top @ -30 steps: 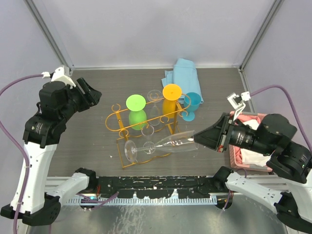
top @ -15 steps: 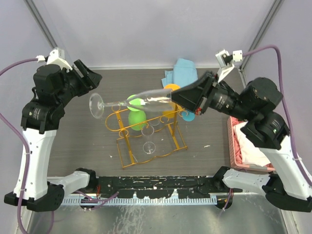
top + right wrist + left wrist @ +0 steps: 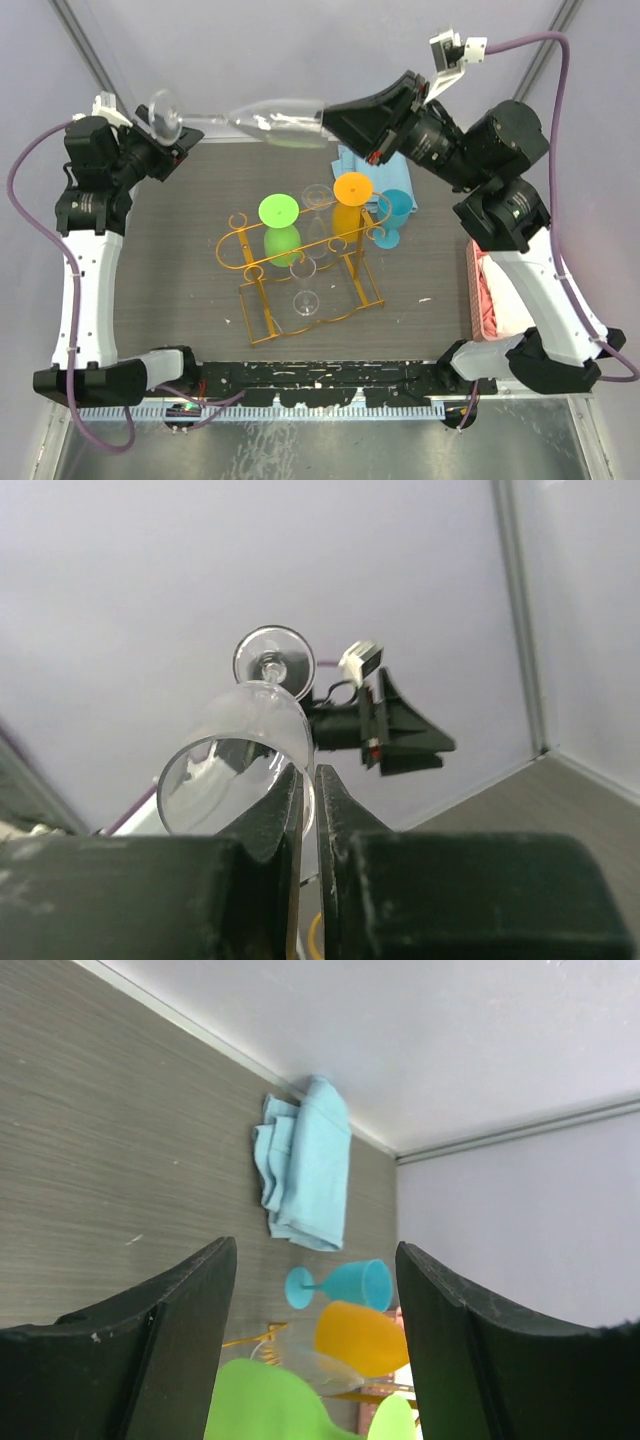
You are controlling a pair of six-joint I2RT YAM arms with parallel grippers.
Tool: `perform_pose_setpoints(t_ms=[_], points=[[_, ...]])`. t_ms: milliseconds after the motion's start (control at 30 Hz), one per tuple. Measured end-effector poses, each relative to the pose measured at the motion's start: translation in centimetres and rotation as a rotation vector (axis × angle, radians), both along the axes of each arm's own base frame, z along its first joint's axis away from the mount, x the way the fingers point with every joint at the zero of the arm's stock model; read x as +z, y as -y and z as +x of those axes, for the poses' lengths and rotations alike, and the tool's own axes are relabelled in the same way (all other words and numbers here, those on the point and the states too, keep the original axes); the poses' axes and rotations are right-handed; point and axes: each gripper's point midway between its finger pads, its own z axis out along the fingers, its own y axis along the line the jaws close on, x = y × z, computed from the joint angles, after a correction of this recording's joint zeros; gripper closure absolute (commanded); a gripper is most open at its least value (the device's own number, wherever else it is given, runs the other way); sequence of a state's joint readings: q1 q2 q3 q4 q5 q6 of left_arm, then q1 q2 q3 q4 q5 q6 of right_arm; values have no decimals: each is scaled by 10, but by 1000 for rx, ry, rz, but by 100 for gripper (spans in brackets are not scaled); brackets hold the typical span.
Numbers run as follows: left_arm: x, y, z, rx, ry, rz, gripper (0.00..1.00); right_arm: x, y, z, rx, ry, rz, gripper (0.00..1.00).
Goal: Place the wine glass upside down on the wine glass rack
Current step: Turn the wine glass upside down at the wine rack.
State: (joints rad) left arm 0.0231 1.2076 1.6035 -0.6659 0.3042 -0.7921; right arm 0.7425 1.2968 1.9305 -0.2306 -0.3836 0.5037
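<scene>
The wine glass (image 3: 270, 118) lies level in the air. The right fingers (image 3: 262, 825) pinch its bowl rim, and its foot points at the left fingers (image 3: 180, 1320), which are spread with nothing between them.

This looks like the carrying step – next the left fingers must take the glass over from the right.

The rack (image 3: 225, 245), far below both, already holds a green glass (image 3: 280, 225), an orange glass (image 3: 352, 200) and a clear one – all inverted.
</scene>
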Motion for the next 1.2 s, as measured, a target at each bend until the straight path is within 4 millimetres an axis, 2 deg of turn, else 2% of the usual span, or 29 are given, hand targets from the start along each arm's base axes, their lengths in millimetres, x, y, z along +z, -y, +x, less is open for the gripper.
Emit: perform_pose_setpoints(t_ms=[67, 200, 333, 500, 600, 733, 900, 1067, 1200], points=[[-4, -1, 8, -7, -2, -75, 35, 5, 6, 18, -28, 6, 23, 99], [-13, 3, 25, -41, 7, -268, 35, 15, 36, 70, -89, -12, 122, 100], [-11, 11, 40, -87, 23, -462, 35, 13, 56, 122, -49, -64, 230, 100], [26, 17, 50, -163, 125, -656, 35, -15, 52, 173, 87, -181, 296, 99], [58, 18, 49, -227, 214, -760, 34, -32, 42, 190, 177, -247, 308, 99], [88, 18, 46, -311, 295, -879, 34, -33, 33, 198, 297, -260, 319, 99], [110, 21, 40, -408, 374, -988, 34, -23, 33, 187, 383, -224, 319, 99], [120, 34, 36, -499, 469, -1040, 34, -8, 37, 166, 448, -150, 330, 99], [121, 52, 33, -564, 511, -1078, 34, -7, 38, 162, 488, -128, 340, 99]])
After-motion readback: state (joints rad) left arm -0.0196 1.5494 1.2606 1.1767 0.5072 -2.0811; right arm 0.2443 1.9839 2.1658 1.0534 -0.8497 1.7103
